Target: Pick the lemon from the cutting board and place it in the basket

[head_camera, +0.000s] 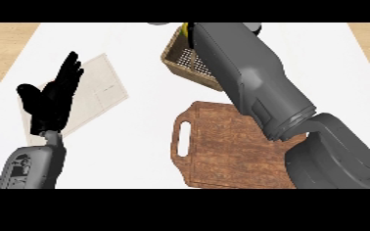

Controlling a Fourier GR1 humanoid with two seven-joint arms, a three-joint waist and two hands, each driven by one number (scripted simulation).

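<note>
Right forearm [249, 73] is stretched over the basket [189, 64], the right hand hidden behind it, so the grip can't be told tbh. A yellow sliver of lemon [185, 29] is seen at the basket's far rim. Left hand [52, 98] is rested well left of the basket, fingers straight, nothing held.

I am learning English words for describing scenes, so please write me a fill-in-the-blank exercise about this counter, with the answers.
1. The left hand rests ____, fingers up, at the view's left.
2. The right forearm stretches over the board to the basket, hiding its own ____.
3. The board's handle slot is at its ____ end.
4. At the basket's far rim a ____ sliver shows.
Answers: open; hand; left; yellow.
</note>
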